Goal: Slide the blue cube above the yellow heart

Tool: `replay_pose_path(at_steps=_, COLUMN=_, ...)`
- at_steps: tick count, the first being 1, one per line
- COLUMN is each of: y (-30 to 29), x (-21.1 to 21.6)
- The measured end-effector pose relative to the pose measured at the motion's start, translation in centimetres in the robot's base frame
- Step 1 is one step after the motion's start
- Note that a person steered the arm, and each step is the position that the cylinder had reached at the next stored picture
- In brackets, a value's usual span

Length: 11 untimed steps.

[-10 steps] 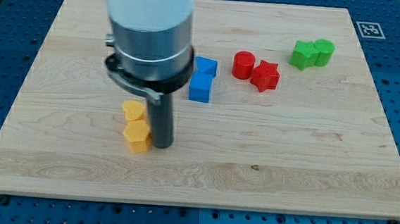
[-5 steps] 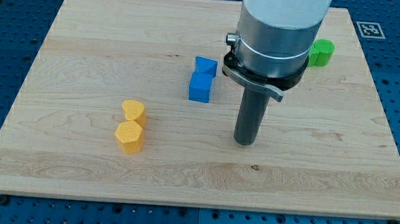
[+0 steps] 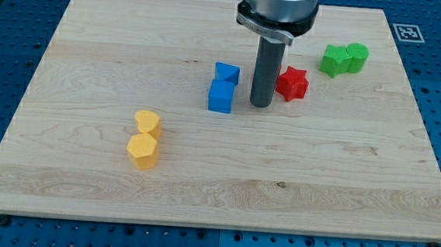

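My tip [image 3: 260,104], a bare rod with no jaws to spread, sits just right of the blue cube [image 3: 221,97], seemingly untouching, so next comes pushing it leftward to a spot above the yellow heart [image 3: 147,122].

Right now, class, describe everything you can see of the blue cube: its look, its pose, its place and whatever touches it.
The blue cube is a small, solid-looking block of matte blue, sitting flat on the wooden board, a little above the view's centre. Its top face and front face show. Another blue block sits right behind it, toward the view's top, apparently touching. My tip stands just to its right, with a narrow gap between them. The yellow heart lies well off to its lower left.
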State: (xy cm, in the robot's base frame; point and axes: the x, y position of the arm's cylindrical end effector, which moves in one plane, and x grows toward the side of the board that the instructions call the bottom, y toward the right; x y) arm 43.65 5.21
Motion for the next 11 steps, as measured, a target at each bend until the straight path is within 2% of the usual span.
replay_pose_path(at_steps=1, y=-0.1, x=0.0)
replay_pose_path(at_steps=3, y=-5.1, x=1.1)
replay_pose_path(at_steps=5, y=-5.7, x=-0.9)
replay_pose_path(at_steps=7, y=-6.7, x=-0.9)
replay_pose_path(at_steps=11, y=-12.9, x=0.6)
